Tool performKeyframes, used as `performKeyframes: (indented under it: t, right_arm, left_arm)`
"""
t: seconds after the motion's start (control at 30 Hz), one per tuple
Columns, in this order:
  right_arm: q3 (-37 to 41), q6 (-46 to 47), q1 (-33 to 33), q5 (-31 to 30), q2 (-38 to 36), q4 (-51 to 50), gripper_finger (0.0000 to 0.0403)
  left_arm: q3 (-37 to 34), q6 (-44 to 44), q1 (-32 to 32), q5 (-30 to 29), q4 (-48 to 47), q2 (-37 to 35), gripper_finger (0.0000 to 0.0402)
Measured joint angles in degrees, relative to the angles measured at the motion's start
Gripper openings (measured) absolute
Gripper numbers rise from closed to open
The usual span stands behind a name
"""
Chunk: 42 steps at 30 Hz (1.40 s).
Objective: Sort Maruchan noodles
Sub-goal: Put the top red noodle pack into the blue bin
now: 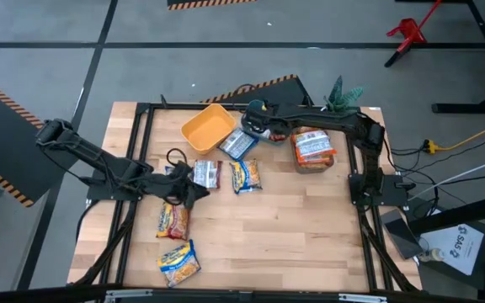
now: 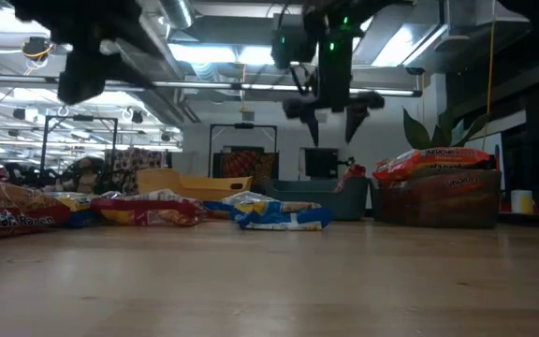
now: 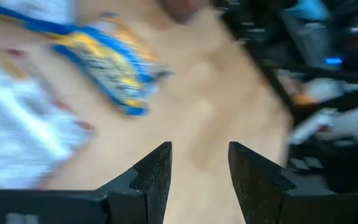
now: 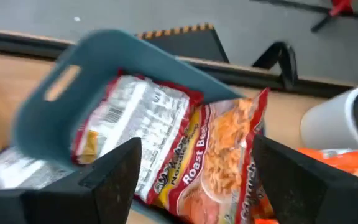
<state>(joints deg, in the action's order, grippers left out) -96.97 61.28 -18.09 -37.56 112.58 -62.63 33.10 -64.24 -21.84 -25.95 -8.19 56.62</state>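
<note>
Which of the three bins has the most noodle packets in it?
The bin on the right side of the table, heaped with orange packets. The yellow bin looks empty, and the teal bin holds only red ones.

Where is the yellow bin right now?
In the high view, the yellow bin sits at the table's far edge, left of centre, beside the teal bin under the right gripper.

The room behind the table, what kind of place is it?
Probably a robotics lab or workshop: bare ceiling with strip lights, hazard-striped floor tape, and loose cables beside the light wooden table.
</note>
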Motion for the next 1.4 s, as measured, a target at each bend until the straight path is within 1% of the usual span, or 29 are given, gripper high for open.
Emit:
performKeyframes:
  t: [0.1,0.2,0.3,0.37,0.43,0.5,0.53,0.63,0.73,0.83,0.97,1.13,1.3,1.37,1.4]
  right_arm:
    - [-1.6,-2.0,1.8,0.0,-1.4,-0.8,0.0287]
    - [-2.2,-5.2,4.9,4.2,-2.1,1.4,0.0285]
    - [-2.1,-7.6,9.4,10.6,-1.9,3.7,0.0285]
    - [-1.3,-7.6,12.9,11.5,-1.6,6.6,0.0285]
    - [-0.4,-7.2,15.6,11.7,-1.2,6.6,0.0285]
    - [0.2,-4.8,17.8,11.5,-1.3,6.9,0.0285]
    - [0.6,-3.5,18.5,11.3,-1.3,7.0,0.0285]
    - [1.1,-0.3,20.8,11.6,-1.3,6.7,0.0285]
    - [1.1,1.0,22.8,12.8,-1.1,9.2,0.0285]
    - [1.1,2.8,24.1,13.3,-0.7,11.4,0.0285]
    - [1.0,3.1,24.5,13.1,-0.7,14.2,0.0285]
    - [1.0,3.6,24.5,13.4,-0.7,15.2,0.0285]
    - [1.0,4.1,24.5,18.2,0.2,20.3,0.0285]
    - [1.0,4.0,24.5,19.4,1.2,23.7,0.0285]
    - [1.0,4.3,24.5,19.7,1.9,23.8,0.0285]
  left_arm:
    - [0.0,0.7,1.8,-0.9,-6.7,0.0,0.0153]
    - [-0.1,2.0,3.4,0.5,-9.2,0.0,0.0153]
    - [-2.0,3.4,5.4,3.7,-5.4,0.0,0.0153]
    - [-4.8,3.0,7.1,6.3,-1.3,0.0,0.0153]
    - [-8.6,2.1,8.9,8.7,5.3,0.0,0.0153]
    - [-12.5,1.2,11.0,10.6,11.6,0.0,0.0151]
    - [-14.3,0.3,12.1,10.9,13.1,0.0,0.0149]
    - [-17.0,-1.0,15.2,11.8,13.1,0.0,0.0134]
    - [-18.0,-1.1,17.3,11.4,11.7,0.0,0.0114]
    - [-18.0,-1.0,19.3,9.9,7.4,0.0,0.0091]
    - [-18.1,0.7,21.6,10.8,3.6,1.5,0.0074]
    - [-18.0,2.9,23.0,12.2,4.2,4.1,0.0071]
    - [-17.7,2.9,24.0,13.7,5.5,8.3,0.0071]
    - [-17.5,2.9,24.2,13.8,6.2,9.5,0.0071]
    - [-17.5,2.9,24.3,13.9,6.5,9.9,0.0071]
